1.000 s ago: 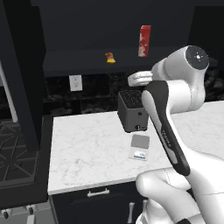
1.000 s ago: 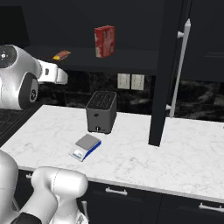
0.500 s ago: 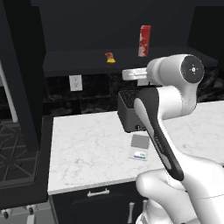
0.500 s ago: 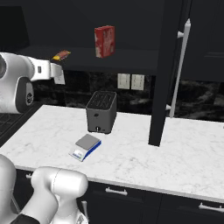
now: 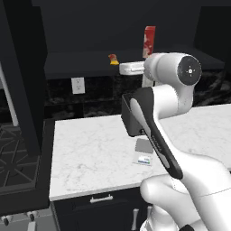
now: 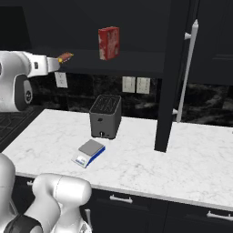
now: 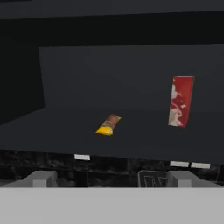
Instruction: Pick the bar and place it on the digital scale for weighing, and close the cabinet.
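Note:
The bar (image 7: pixel 108 124), red in the middle with yellow-orange ends, lies flat on the shelf of the open cabinet (image 6: pixel 175 54). It also shows as the bar (image 5: pixel 113 58) and the bar (image 6: pixel 65 57). My gripper (image 7: pixel 111 179) hangs in front of the shelf edge, a little below and short of the bar, open, with nothing between its fingertips (image 7: pixel 41 178). From the sides the gripper (image 5: pixel 122 68) and the gripper (image 6: pixel 57 63) point at the shelf. The digital scale (image 6: pixel 90 151), also the digital scale (image 5: pixel 144 150), sits bare on the white counter.
A tall red-and-white box (image 7: pixel 180 101) stands upright on the shelf to the right of the bar. A black toaster (image 6: pixel 105 116) stands behind the scale. The cabinet's right door (image 6: pixel 186 73) and left door (image 5: pixel 25 67) jut out over the counter (image 6: pixel 191 159).
The hand has risen and swung closer to the shelf, nearer the bar. Its fingers have stayed open. Bar, scale and doors have not moved.

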Robot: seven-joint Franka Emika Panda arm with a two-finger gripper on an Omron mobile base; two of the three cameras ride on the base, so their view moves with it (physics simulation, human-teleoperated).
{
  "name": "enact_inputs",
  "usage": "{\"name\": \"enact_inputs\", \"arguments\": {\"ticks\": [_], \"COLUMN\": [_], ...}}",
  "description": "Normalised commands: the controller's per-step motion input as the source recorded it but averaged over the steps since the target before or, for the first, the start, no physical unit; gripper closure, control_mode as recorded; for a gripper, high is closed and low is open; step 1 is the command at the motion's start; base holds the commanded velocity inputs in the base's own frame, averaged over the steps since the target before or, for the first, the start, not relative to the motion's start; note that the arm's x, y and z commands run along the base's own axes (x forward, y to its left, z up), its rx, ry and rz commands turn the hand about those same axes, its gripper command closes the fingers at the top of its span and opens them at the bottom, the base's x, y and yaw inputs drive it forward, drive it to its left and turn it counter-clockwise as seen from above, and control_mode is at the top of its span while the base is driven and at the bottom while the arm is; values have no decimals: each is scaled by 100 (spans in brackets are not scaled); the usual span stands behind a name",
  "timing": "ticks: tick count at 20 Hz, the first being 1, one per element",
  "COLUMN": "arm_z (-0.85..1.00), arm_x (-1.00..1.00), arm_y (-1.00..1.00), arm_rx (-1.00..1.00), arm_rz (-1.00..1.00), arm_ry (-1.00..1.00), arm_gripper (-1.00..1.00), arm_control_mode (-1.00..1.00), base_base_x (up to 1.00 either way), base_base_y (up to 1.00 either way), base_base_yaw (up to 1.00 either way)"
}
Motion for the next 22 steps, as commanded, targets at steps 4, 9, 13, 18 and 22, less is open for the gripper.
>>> {"name": "enact_inputs", "arguments": {"ticks": [4,9,13,18,22], "arm_z": [35,0,-2,-3,-2], "arm_x": [21,34,26,37,31], "arm_y": [14,3,1,1,0], "arm_rx": [-1,0,0,0,1], "arm_rz": [0,0,0,0,1], "arm_ry": [17,11,0,0,0], "arm_gripper": [-100,-100,-100,-100,-100], "arm_control_mode": [-100,-100,-100,-100,-100], "base_base_x": [0,0,0,0,0], "base_base_y": [0,0,0,0,0], "base_base_yaw": [0,0,0,0,0]}}
